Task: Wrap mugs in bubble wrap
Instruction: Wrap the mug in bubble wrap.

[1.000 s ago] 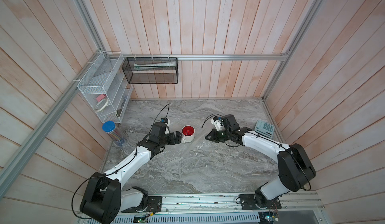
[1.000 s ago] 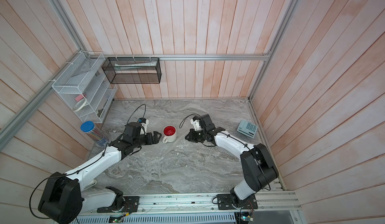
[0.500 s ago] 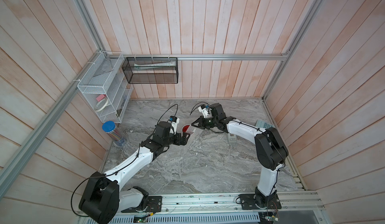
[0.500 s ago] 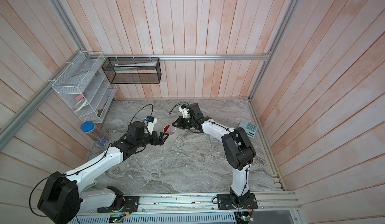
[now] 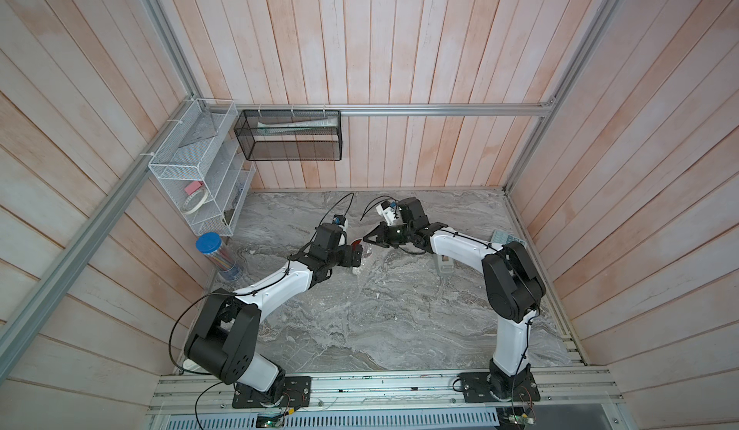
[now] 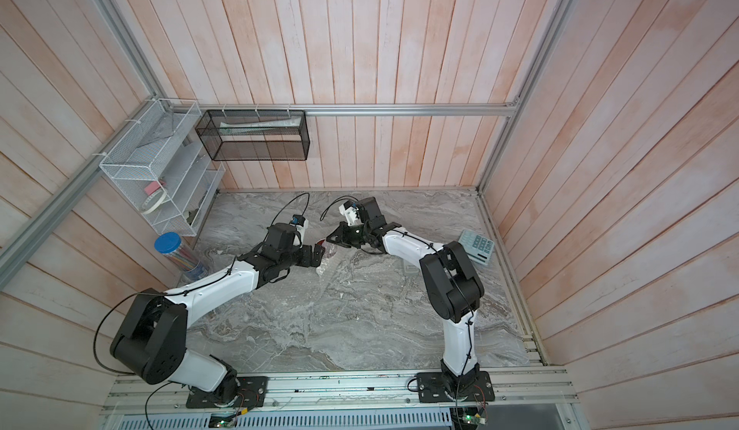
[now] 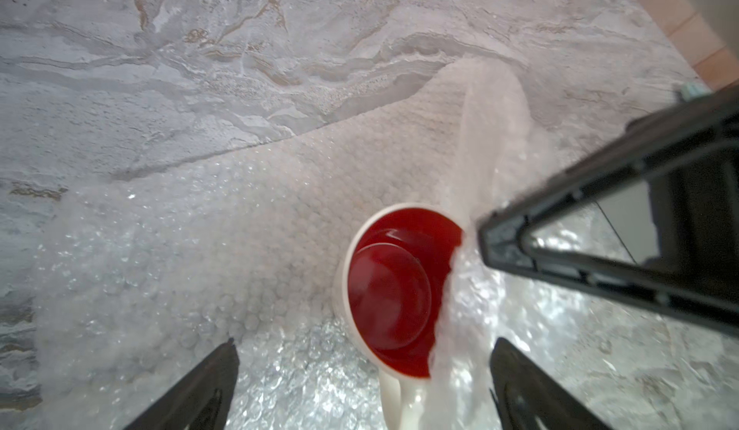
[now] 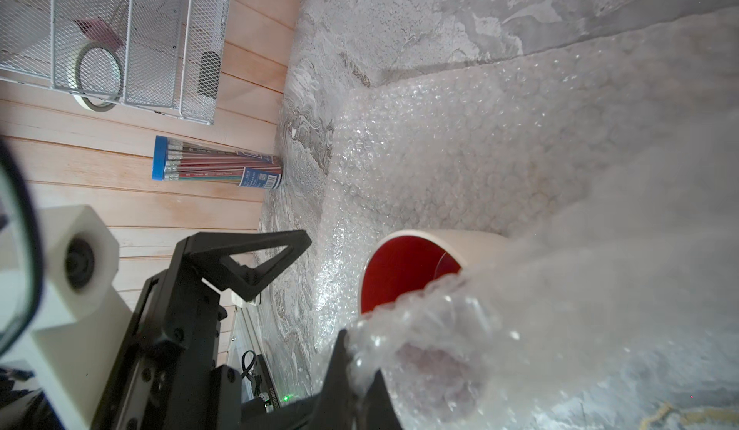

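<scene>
— Starting at the left wall, what is there?
— A white wire rack hangs on that wall with a roll of tape inside. Below it a clear pencil tube with a blue lid stands at the left edge of the counter. A black mesh basket hangs on the back wall.
— And the left tool?
— The left tool is wide open and grips nothing. In the left wrist view its 2 fingers stand on either side of the handle of the mug, neither touching it.
— Where is the mug itself?
— Upright on the bubble wrap, toward the back of the counter and a little left of its middle, between the 2 tools. It is white outside, red inside. In both top views only a red sliver shows.
— How does the wrap lie?
— Mostly flat on the counter under the mug. 1 fold rises on the side toward the right tool and crosses part of the mug's mouth.
— That tool's state?
— Closed on that fold, just beside the rim.
— Anything further right?
— A grey tape dispenser stands on the counter near the right arm, and a calculator lies close to the right wall.
</scene>
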{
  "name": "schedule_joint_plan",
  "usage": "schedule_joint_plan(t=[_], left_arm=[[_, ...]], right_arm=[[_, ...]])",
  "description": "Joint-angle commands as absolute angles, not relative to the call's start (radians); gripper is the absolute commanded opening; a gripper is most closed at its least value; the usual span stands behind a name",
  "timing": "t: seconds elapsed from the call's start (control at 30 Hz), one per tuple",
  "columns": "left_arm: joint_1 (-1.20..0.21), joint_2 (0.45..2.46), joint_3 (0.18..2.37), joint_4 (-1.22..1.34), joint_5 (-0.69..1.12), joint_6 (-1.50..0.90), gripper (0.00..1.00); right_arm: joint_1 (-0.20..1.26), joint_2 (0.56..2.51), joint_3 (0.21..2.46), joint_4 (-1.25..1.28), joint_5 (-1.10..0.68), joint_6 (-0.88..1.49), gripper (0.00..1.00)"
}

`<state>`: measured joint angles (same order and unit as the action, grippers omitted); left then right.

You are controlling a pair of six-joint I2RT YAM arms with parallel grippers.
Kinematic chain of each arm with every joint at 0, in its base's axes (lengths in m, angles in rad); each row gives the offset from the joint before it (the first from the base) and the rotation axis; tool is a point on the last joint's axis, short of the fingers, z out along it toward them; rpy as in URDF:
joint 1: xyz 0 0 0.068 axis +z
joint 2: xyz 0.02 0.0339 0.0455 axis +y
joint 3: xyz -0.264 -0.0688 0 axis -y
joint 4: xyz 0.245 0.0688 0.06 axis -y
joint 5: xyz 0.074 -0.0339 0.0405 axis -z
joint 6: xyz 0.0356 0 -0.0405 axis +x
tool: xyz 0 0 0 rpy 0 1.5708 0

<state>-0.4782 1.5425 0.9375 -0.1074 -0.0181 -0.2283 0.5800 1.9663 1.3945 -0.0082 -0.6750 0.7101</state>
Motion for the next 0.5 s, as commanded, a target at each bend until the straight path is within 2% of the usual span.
schedule_joint_plan(t=[0.0,0.13,0.2,0.3,0.47], left_arm=[[-0.466,1.596,0.975,-0.103,-0.087,-0.226,1.0],[-0.455,1.65,0.987,-0.122,-0.106,-0.242,1.0],[-0.453,1.667,0.99,-0.132,-0.112,-0.244,1.0],[-0.445,1.684,0.991,-0.137,-0.118,-0.248,1.0],[-0.441,1.683,0.988,-0.13,-0.107,-0.247,1.0]], right_arm=[[0.587,1.954,1.41,-0.049,-0.669,0.678,0.09],[0.587,1.896,1.403,-0.125,-0.602,0.62,0.33],[0.586,1.865,1.393,-0.152,-0.571,0.599,0.42],[0.586,1.829,1.377,-0.195,-0.515,0.571,0.48],[0.587,1.832,1.371,-0.275,-0.401,0.518,0.49]])
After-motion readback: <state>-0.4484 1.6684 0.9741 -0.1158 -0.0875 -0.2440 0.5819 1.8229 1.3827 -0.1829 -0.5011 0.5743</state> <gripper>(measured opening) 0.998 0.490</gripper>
